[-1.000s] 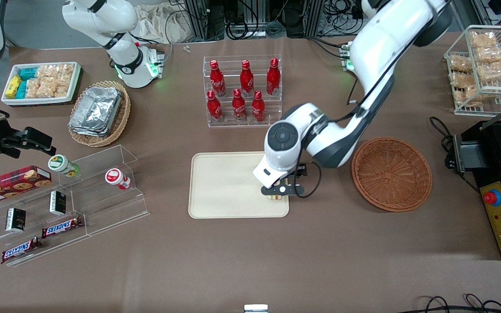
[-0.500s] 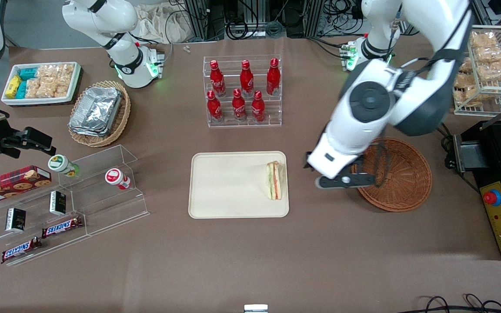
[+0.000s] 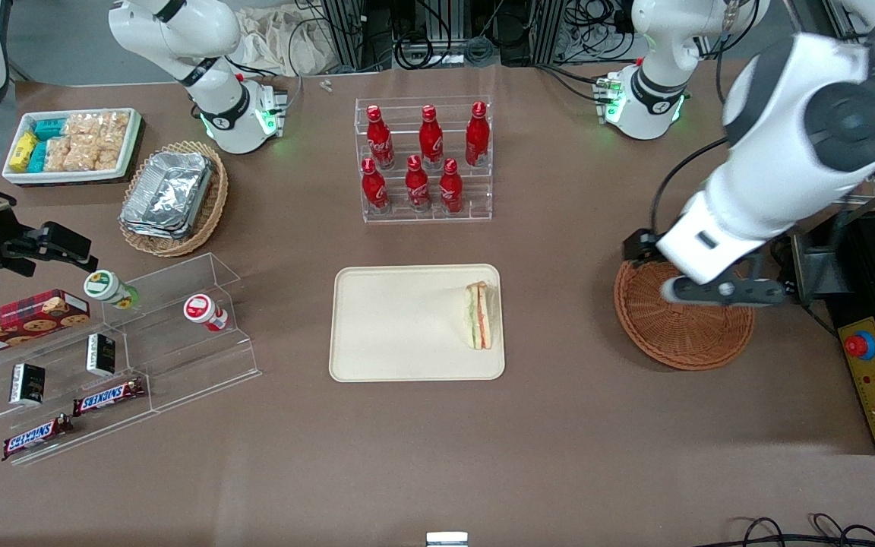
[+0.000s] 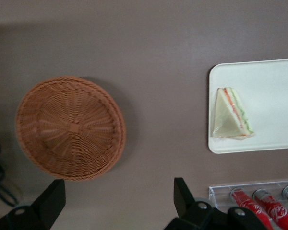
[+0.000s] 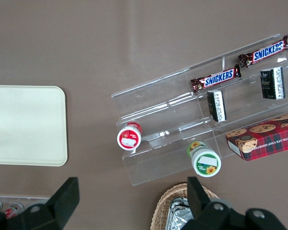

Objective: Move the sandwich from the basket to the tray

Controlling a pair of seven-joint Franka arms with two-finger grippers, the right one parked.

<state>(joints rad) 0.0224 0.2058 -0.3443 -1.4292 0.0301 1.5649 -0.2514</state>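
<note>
Front camera looks steeply down across the whole worktop (image 3: 559,425); both wrist cameras face straight down, closer, sharing the tray (image 3: 377,342).

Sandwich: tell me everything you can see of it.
The sandwich is a triangular wedge of white bread with green and orange-red filling layers showing along its cut side. It lies on the cream tray, close to the rim at the end nearest the basket, which holds nothing. Only the tray touches it. The gripper hangs open above the basket, well apart from the sandwich, holding nothing.
</note>
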